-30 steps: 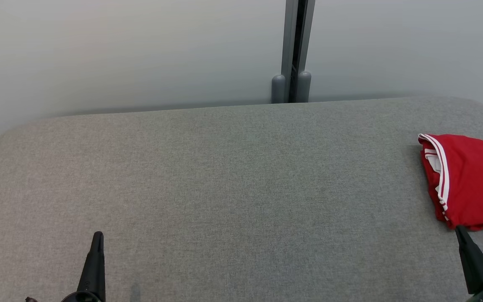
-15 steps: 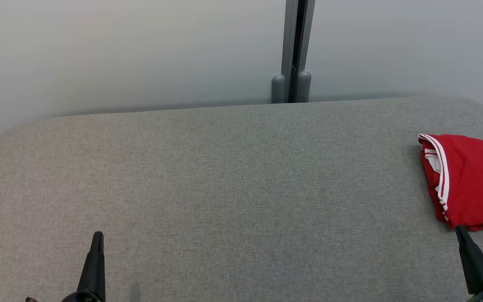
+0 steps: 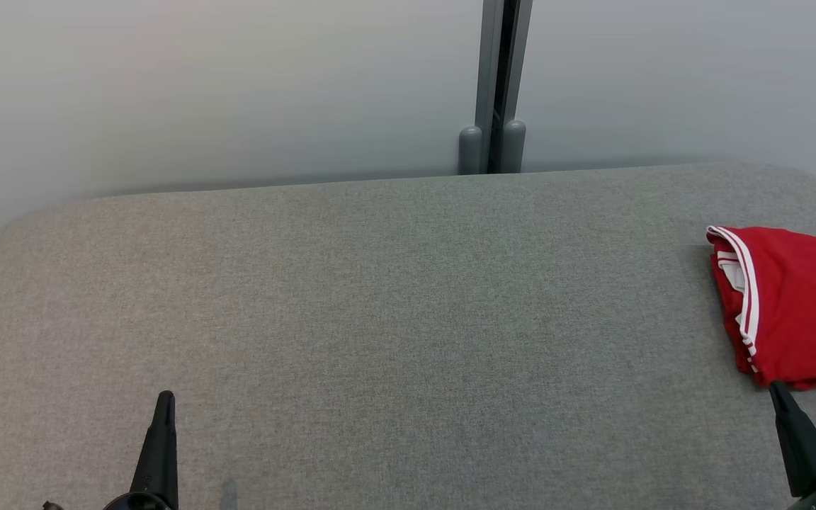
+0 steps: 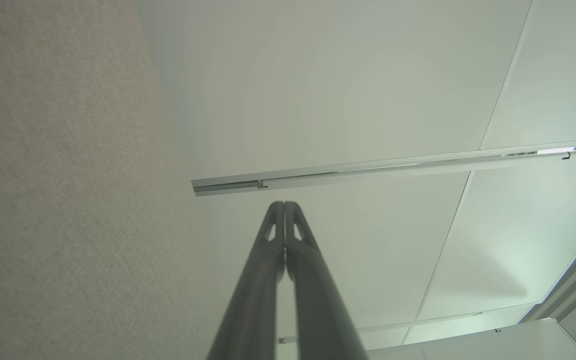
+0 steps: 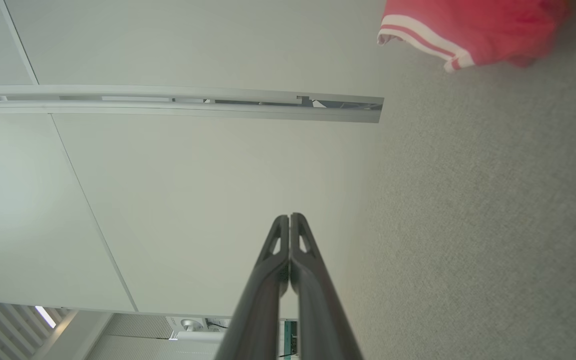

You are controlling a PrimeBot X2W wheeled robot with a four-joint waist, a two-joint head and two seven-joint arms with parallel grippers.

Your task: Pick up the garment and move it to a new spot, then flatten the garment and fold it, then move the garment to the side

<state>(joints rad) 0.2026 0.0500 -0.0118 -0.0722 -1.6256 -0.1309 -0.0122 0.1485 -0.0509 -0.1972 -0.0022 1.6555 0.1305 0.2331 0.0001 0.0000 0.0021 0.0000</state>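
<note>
With the left gripper (image 3: 165,398) and the right gripper (image 3: 777,388) both closed and empty, the right one should open wide before descending on the near edge of the red garment (image 3: 797,304).

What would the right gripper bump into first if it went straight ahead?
Probably the pale wall behind the table: the shut right gripper aims at it in the wrist view. The red garment lies off that line, though depth is unclear.

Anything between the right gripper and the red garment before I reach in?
Nothing visible does. The right gripper, shut, sits just short of the garment's near edge, and between them lies just the bare gray surface.
</note>
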